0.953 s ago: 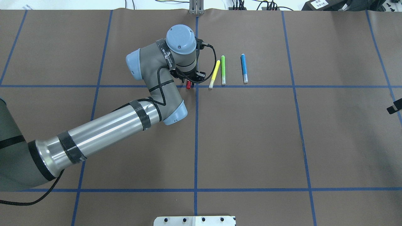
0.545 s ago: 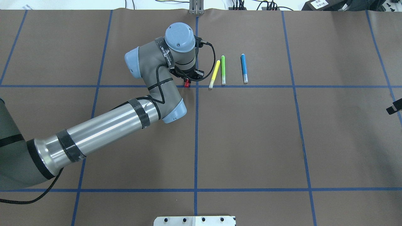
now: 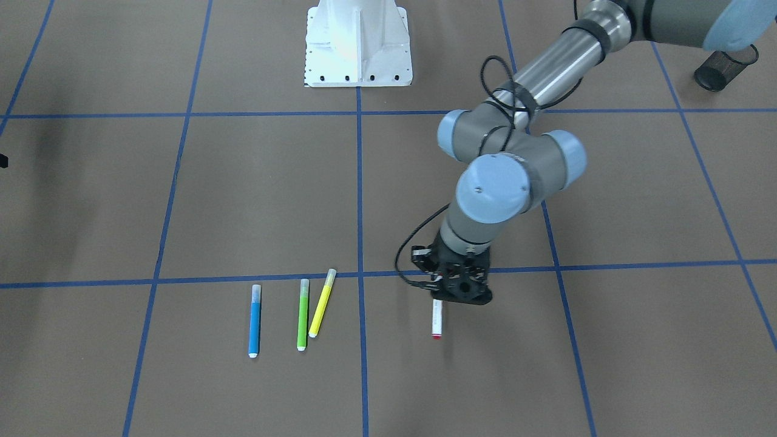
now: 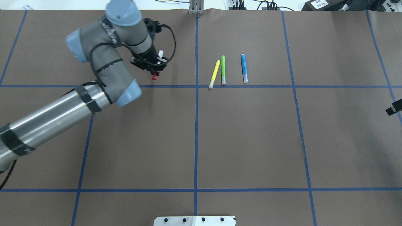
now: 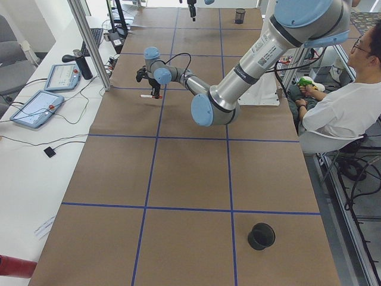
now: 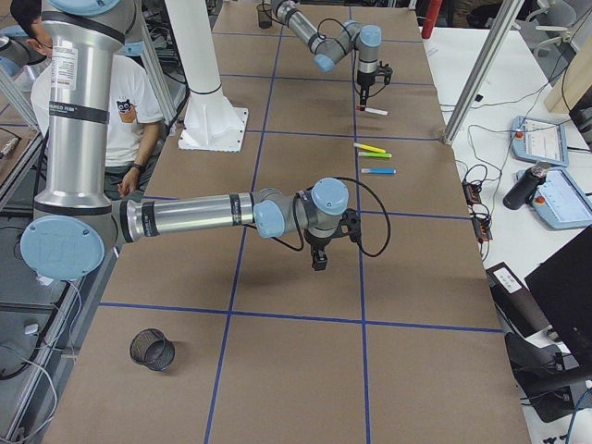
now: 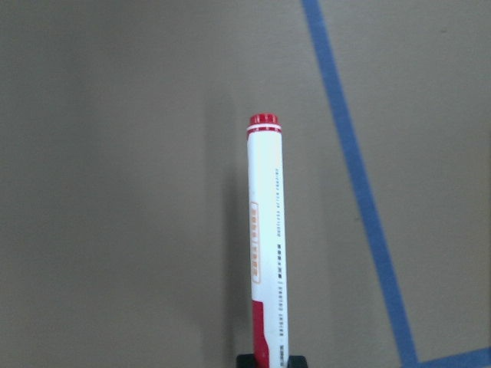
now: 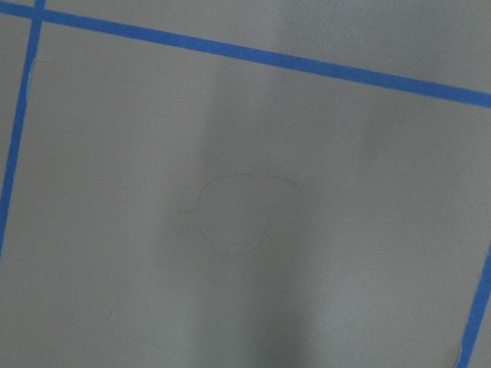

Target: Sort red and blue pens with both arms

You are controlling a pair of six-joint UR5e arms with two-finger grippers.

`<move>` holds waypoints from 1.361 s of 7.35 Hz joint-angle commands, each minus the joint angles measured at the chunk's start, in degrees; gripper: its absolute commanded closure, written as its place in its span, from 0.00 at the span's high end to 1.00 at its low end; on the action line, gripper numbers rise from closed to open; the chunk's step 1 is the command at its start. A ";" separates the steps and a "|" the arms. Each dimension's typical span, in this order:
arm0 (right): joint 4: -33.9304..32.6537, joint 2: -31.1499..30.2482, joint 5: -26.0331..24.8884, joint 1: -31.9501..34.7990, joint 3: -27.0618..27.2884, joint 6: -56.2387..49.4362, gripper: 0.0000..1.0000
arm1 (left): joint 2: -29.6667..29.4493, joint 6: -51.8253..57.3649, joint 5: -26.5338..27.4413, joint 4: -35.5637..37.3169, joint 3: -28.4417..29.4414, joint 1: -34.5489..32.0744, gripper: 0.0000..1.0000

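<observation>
My left gripper [image 4: 156, 65] is shut on the red pen [image 4: 154, 76], left of the table's centre line. The pen has a white barrel and sticks out level from the jaws, a little above the table. In the left wrist view the red pen [image 7: 265, 230] runs straight ahead, a red tip at its far end. From the front, the red pen [image 3: 437, 318] shows below the left gripper [image 3: 448, 298]. The blue pen [image 4: 244, 68] lies on the table right of centre. My right gripper [image 4: 394, 107] shows plainly in the right view, and its jaws are open.
A yellow marker [image 4: 214, 74] and a green marker [image 4: 223, 69] lie side by side just left of the blue pen. A black mesh cup [image 3: 725, 67] stands near the robot's left side. A white pedestal base [image 3: 358, 42] is at the robot's edge. A person [image 5: 345, 107] sits beside the table.
My left arm has swung left, away from the centre line, carrying the red pen with it. The other markers and the right gripper have not moved.
</observation>
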 commanded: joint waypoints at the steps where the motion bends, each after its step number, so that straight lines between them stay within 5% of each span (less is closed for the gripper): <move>1: 0.00 0.09 0.00 -0.48 0.00 0.03 1.00 | 12.36 0.42 -6.66 0.38 -8.80 -8.01 0.00; 2: 0.00 0.18 0.00 -0.49 0.00 0.03 1.00 | 15.97 0.86 -8.68 0.20 -9.60 -12.31 0.00; 4: 0.00 0.18 0.00 -1.10 0.00 0.12 1.00 | 25.36 18.95 -8.88 0.55 -10.67 -20.83 0.00; 7: 0.00 0.79 0.00 -1.36 0.00 0.21 1.00 | 37.15 24.13 -12.91 0.91 -10.67 -29.56 0.00; 10: 0.09 4.73 0.35 -3.63 0.43 10.41 0.99 | 41.76 45.27 -15.82 15.94 -11.01 -40.97 0.00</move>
